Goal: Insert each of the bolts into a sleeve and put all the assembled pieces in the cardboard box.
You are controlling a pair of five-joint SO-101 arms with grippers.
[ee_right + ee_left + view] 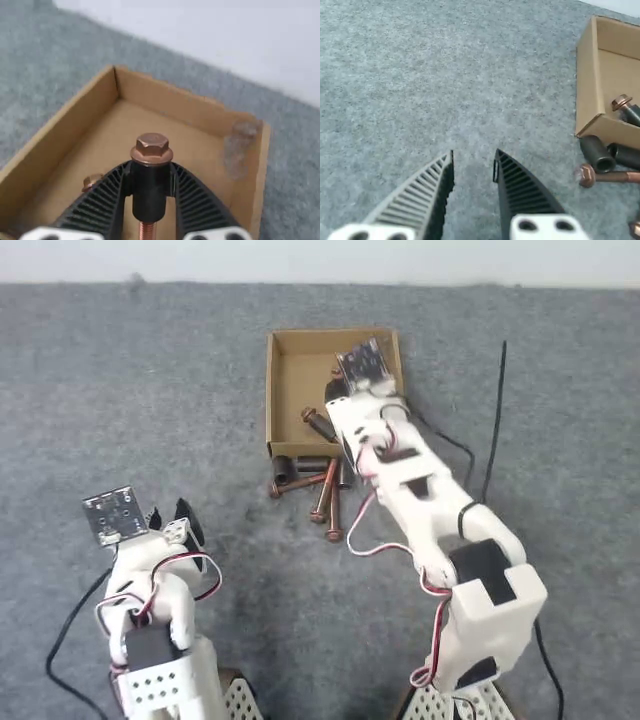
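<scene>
My right gripper is shut on an assembled piece, a black sleeve with a copper bolt through it, head pointing up. It hangs over the open cardboard box. Another assembled piece lies inside the box near its front wall, also seen as the piece. In front of the box lie loose copper bolts and three black sleeves. My left gripper is open over bare carpet at the lower left, far from the pile, nothing between its fingers.
Grey carpet covers the whole table. The right arm stretches from the lower right up over the box's front right corner. A black cable runs along the right side. A white wall rises behind the box.
</scene>
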